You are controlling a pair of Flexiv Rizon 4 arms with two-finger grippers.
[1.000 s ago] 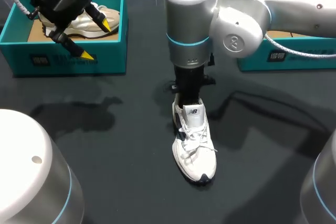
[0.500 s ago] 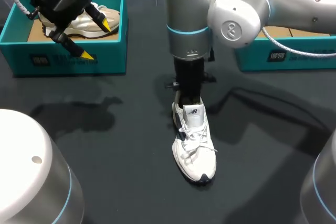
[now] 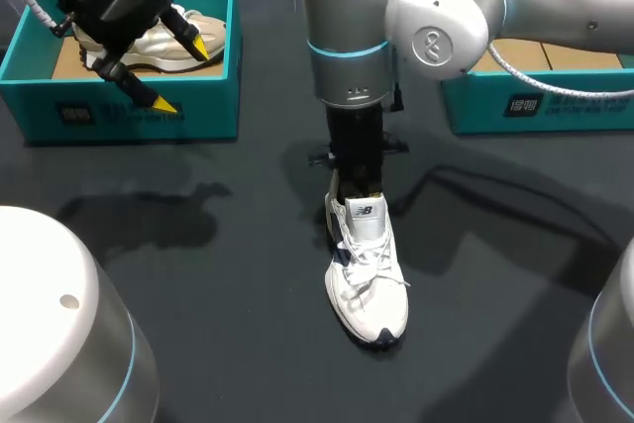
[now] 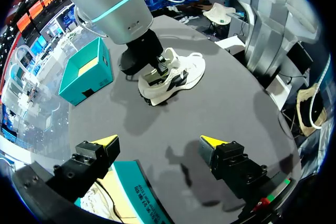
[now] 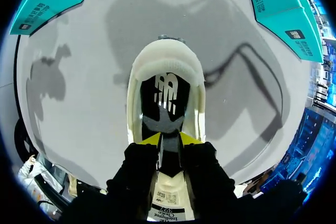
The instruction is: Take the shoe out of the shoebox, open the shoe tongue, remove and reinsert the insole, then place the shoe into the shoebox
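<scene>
Centre table: my R gripper stands nearly vertical in the mouth of the white sneaker, yellow tips drawn narrow and pinched from both sides on a dark grey fold of the insole (its white logo shows just ahead of the tips). My R arm comes in from the right and drops straight down over the heel end. The sneaker sits upright on its sole on the dark table, outside both boxes, toe pointing toward the head cam, laces loose. Its tongue stands up just in front of the gripper.

Far left: my L gripper hangs above the teal shoebox, fingers spread wide w/ nothing between them. A beige shoe lies inside that box, under one tip. A second teal shoebox sits at far right, behind the R arm, well apart from the sneaker.
</scene>
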